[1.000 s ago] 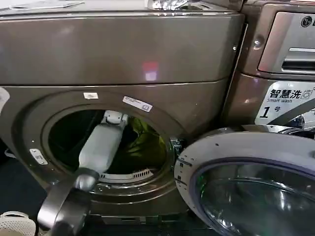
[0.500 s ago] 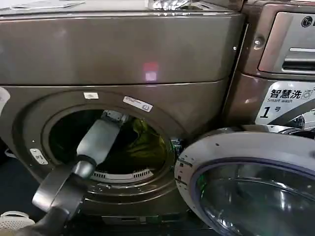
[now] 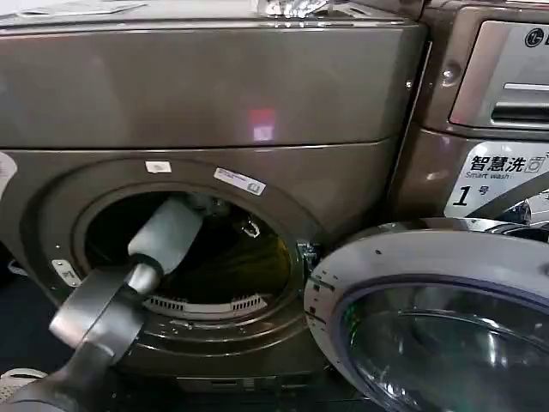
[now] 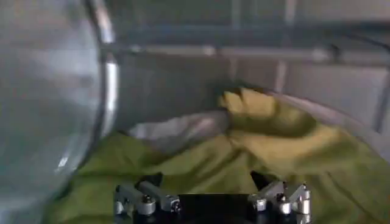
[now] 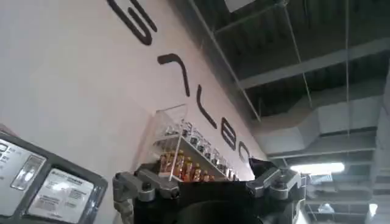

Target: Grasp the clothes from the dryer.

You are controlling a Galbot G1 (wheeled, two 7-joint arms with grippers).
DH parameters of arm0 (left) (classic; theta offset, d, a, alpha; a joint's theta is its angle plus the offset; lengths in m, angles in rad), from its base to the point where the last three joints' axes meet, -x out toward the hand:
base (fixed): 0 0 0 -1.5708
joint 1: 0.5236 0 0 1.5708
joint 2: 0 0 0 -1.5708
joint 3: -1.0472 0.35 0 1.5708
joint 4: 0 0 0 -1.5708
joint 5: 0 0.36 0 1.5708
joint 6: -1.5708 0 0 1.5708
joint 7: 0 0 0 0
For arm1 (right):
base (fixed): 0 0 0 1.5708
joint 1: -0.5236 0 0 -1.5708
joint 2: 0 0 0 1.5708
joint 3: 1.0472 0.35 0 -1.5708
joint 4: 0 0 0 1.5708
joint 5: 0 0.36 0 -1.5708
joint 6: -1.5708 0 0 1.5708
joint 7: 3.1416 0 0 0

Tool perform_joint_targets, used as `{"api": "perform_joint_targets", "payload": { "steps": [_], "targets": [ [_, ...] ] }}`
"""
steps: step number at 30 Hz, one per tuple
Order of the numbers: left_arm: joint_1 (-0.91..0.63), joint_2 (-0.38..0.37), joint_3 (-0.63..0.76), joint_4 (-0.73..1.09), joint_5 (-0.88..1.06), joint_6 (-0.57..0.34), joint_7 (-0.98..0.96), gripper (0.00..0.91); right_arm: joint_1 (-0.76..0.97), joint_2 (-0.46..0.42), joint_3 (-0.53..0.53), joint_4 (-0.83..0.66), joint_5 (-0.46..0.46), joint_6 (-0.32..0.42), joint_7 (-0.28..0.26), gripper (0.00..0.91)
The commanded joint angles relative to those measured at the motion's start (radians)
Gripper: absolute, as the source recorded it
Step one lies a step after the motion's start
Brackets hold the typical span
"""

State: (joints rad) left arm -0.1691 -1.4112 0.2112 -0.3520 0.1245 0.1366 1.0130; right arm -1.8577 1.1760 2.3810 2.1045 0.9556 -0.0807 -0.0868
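My left arm (image 3: 163, 236) reaches through the porthole (image 3: 53, 225) of the dryer (image 3: 214, 94), entering from about 7 o'clock of the round opening and pointing toward 1 o'clock. My left tool (image 4: 206, 182) is deep in the drum, its fingers spread wide and gripping nothing. The clothes (image 4: 274, 140) lie straight ahead of those fingers, piled against the curved drum wall (image 4: 49, 91). The nearest olive folds run right up between the fingertips, so I judge that a short push forward and a squeeze would do. The heap's long axis runs across my fingers, not along them. This arm is by far the nearer. My right tool (image 5: 204, 173) is raised well away from the dryer, pointing at a lettered wall, fingers apart and empty.

I count one olive-green garment and one pale patch tucked into it. I cannot make out a dark garment. There is one dryer with one door (image 3: 429, 257), swung open at 4 o'clock of the porthole. One other machine (image 3: 497, 172) stands at 3 o'clock.
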Motion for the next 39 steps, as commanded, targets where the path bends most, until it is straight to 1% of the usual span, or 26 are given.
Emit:
{"api": "perform_joint_targets", "payload": {
  "steps": [1, 7, 15, 22, 39],
  "targets": [
    [-0.044, -0.005, 0.122, 0.101, 0.132, -0.156, 0.243, 0.907, 0.001, 0.001, -0.002, 0.0, -0.001, 0.0, -0.002, 0.907],
    [-0.048, -0.004, 0.152, 0.128, 0.198, -0.222, 0.267, 0.907, 0.002, 0.001, 0.001, 0.002, 0.001, -0.006, -0.003, 0.907],
    [-0.041, -0.001, 0.191, 0.143, 0.26, -0.26, 0.276, 0.907, 0.008, 0.005, -0.001, 0.002, 0.0, -0.01, -0.009, 0.907],
    [-0.04, -0.003, 0.198, 0.138, 0.307, -0.29, 0.283, 0.907, 0.01, 0.006, -0.002, 0.004, 0.0, -0.008, -0.014, 0.907],
    [0.003, -0.013, 0.18, 0.179, 0.301, -0.247, 0.232, 0.907, -0.003, 0.0, 0.012, 0.009, 0.008, -0.003, -0.022, 0.907]
  ]
}}
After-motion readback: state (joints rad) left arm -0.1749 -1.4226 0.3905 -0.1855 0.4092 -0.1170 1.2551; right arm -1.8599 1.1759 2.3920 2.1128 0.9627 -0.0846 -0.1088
